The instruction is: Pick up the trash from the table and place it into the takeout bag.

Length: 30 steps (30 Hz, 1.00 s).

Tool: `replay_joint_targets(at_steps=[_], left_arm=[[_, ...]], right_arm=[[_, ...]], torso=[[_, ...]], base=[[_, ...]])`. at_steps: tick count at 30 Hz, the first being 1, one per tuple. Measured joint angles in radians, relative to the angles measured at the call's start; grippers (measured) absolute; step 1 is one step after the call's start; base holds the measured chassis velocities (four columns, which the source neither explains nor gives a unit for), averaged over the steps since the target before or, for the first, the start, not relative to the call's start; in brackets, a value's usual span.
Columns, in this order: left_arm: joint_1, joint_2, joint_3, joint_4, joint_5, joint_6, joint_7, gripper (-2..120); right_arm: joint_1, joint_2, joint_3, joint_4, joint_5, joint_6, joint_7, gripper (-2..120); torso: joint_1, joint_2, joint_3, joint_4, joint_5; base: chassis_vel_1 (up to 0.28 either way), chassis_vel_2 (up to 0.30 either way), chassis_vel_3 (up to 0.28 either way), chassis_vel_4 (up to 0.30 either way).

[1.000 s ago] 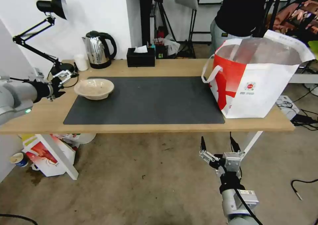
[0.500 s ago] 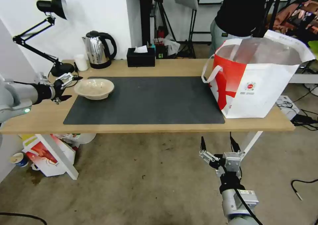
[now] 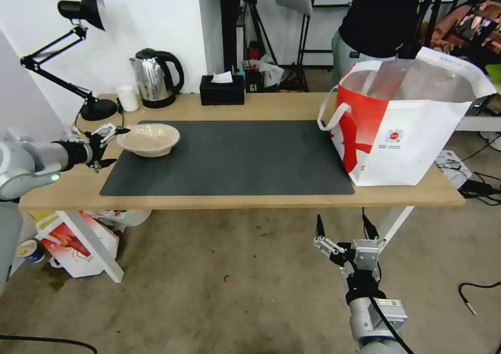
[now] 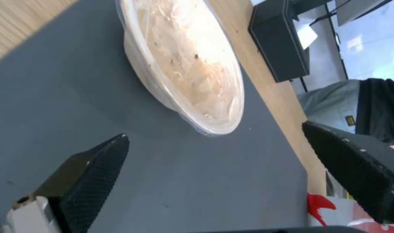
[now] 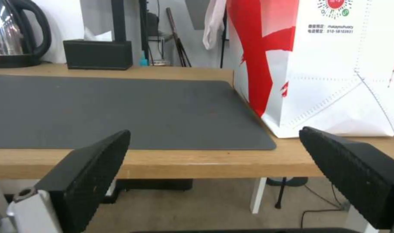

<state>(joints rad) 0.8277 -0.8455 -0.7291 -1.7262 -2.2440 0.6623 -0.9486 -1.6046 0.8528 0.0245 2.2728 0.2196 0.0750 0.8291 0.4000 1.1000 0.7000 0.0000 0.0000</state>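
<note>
Left gripper [image 3: 112, 146] agape beside beige bowl [image 3: 148, 138]

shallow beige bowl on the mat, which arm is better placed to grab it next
Left: its open end effector sits beside the shallow beige bowl; the right end effector is in front of the table edge, far off.

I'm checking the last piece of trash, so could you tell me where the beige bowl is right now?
In the head view, the beige bowl sits on the dark mat's far left corner, near the kettle, with the open left hand just beside it.
</note>
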Motion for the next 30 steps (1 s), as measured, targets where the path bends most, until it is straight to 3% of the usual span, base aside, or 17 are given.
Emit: replay_joint_targets(at_steps=[18, 30], left_arm=[[-0.05, -0.001, 0.028, 0.057, 0.03, -0.007, 0.008, 100], [-0.118, 0.018, 0.067, 0.141, 0.044, 0.017, 0.042, 100]], right_arm=[[0.0, 0.0, 0.0, 0.0, 0.0, 0.0, 0.0, 100], [0.0, 0.0, 0.0, 0.0, 0.0, 0.0, 0.0, 100]], torso=[[0.0, 0.0, 0.0, 0.0, 0.0], [0.0, 0.0, 0.0, 0.0001, 0.0002]], base=[[0.0, 0.0, 0.0, 0.0], [0.0, 0.0, 0.0, 0.0]])
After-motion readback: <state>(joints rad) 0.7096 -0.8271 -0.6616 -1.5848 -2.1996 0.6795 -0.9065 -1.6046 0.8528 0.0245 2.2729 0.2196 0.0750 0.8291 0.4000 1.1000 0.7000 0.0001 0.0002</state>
